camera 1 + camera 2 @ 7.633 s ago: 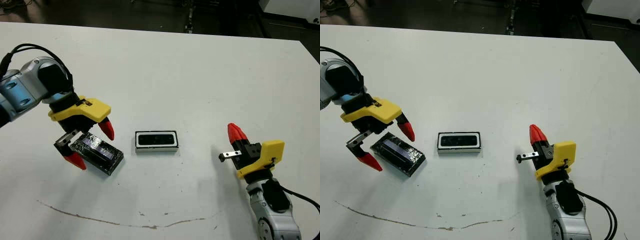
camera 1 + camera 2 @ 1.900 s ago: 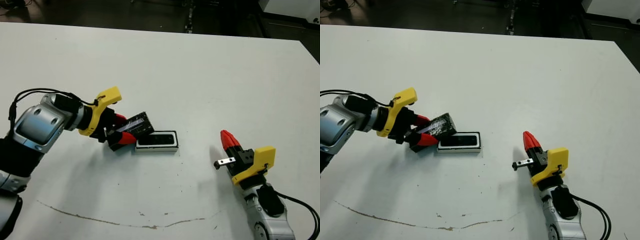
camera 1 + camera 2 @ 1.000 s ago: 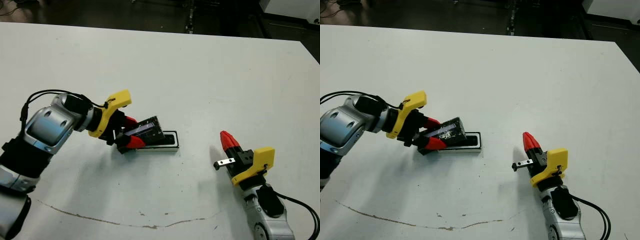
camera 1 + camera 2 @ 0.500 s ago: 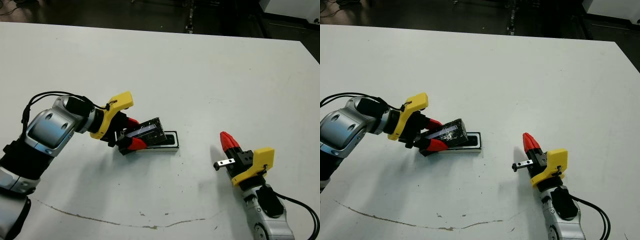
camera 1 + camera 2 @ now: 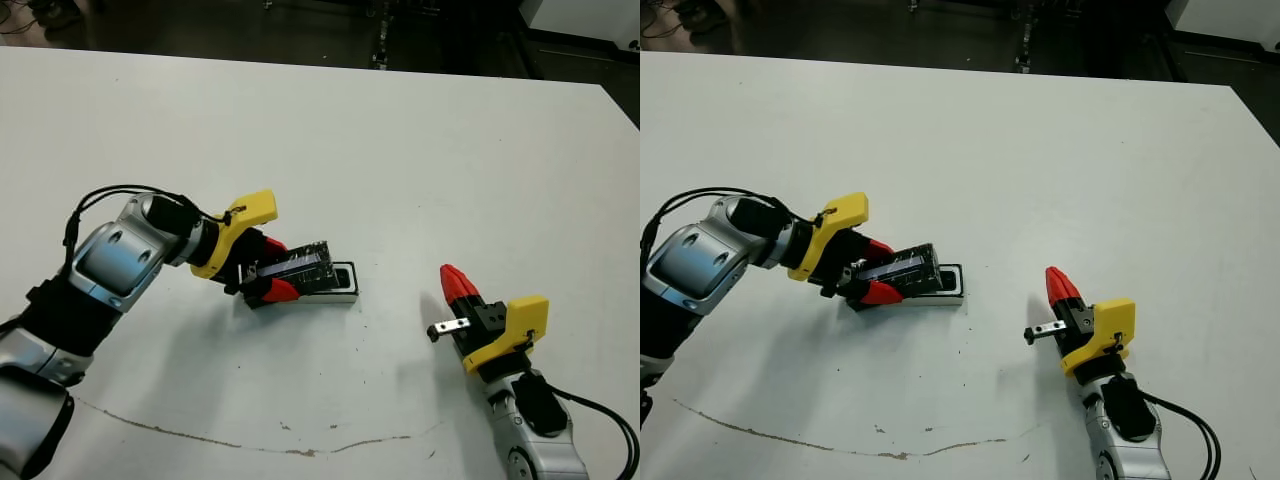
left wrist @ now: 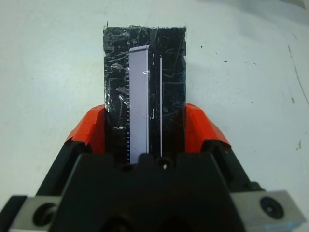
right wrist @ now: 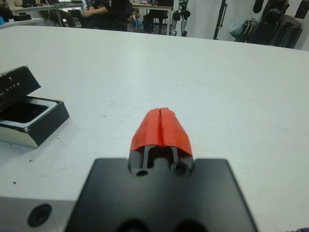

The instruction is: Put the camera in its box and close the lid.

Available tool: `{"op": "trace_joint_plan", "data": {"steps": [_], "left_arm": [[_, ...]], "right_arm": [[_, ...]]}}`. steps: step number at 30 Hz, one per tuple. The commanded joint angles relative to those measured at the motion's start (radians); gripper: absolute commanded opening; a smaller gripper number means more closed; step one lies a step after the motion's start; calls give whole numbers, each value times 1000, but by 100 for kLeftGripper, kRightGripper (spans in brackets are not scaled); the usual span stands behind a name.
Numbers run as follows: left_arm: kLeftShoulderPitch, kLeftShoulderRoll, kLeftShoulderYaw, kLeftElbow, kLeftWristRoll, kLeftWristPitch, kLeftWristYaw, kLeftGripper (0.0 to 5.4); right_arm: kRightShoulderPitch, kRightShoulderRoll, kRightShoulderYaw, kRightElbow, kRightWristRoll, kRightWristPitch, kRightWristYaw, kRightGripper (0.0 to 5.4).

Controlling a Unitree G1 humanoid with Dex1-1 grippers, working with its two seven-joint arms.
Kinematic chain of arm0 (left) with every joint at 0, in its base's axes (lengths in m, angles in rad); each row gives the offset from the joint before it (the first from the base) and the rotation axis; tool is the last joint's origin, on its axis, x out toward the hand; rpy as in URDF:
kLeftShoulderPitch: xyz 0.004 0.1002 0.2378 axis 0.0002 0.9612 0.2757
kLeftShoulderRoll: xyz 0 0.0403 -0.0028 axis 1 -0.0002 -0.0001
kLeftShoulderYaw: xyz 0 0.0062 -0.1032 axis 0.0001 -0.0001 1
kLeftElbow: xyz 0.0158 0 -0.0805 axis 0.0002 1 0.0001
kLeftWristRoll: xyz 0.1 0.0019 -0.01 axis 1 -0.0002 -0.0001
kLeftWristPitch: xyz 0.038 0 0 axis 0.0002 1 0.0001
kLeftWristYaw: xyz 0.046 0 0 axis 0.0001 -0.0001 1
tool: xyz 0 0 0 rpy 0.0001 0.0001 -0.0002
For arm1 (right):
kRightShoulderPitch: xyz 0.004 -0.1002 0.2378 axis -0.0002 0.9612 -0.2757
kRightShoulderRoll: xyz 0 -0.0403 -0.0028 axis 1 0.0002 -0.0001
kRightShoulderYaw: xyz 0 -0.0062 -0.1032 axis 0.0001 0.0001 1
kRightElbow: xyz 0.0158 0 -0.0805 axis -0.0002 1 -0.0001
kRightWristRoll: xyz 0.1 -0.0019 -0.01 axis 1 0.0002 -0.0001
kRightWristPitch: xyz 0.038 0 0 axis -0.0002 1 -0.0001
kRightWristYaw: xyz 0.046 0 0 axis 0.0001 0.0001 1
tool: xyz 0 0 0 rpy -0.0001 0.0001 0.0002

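From the head camera I see my left gripper [image 5: 272,278] clamped on the lid [image 5: 297,268], one red fingertip on each long side; the left wrist view confirms it, with the black speckled cover and its pale stripe pinched between both pads [image 6: 198,129]. The lid sits tilted over the box [image 5: 338,283], its far end raised and covering most of the tray, so only the right end of the white-sided box shows beyond it. In the right wrist view the box interior looks dark under the propped lid, and I make out no camera lying inside.

My right gripper [image 5: 1058,285] hovers above the white table [image 5: 420,150], well apart from the box on its right side, its two red fingers pressed together with nothing between them. A thin brown line [image 5: 230,440] curves across the near part of the table top.
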Motion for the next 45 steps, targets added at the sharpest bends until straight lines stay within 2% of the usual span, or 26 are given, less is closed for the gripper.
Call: {"op": "trace_joint_plan", "data": {"steps": [1, 18, 26, 31, 35, 45], "left_arm": [[26, -48, -58, 29, 12, 22, -15, 316], [12, -147, -62, 101, 44, -49, -17, 316], [2, -200, -62, 115, 51, -46, 2, 316], [5, -223, -68, 111, 65, -53, 24, 316], [6, -243, -65, 127, 63, -42, 28, 316], [-21, -265, -93, 187, 96, -56, 21, 316]], "right_arm": [[4, -4, -7, 12, 14, 2, 0, 0], [7, 0, -5, 6, 10, 7, -7, 0], [4, -4, -5, 14, 4, -6, 0, 0], [9, -3, -1, 4, 0, 11, -8, 0], [7, -5, 0, 12, -5, -9, -4, 0], [11, -3, -2, 5, 0, 9, -9, 0]]}}
